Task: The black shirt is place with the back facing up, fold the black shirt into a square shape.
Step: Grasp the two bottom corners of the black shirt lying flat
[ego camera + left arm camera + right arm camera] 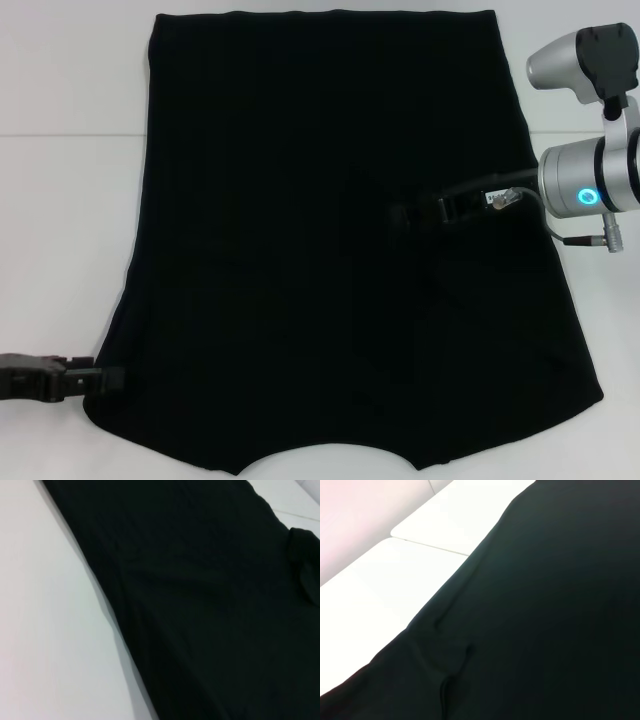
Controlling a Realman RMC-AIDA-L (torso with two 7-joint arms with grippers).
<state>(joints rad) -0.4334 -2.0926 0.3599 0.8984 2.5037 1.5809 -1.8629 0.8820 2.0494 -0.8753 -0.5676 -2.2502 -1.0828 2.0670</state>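
Lying limp on the table, black shirt needs edge pinches; left hand, right hand states unclear.

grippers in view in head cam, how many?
2. The left gripper sits at the near-left edge of the black shirt. The right gripper reaches in from the right over the shirt's middle. The right one's fingers are barely discernible against the black fabric.
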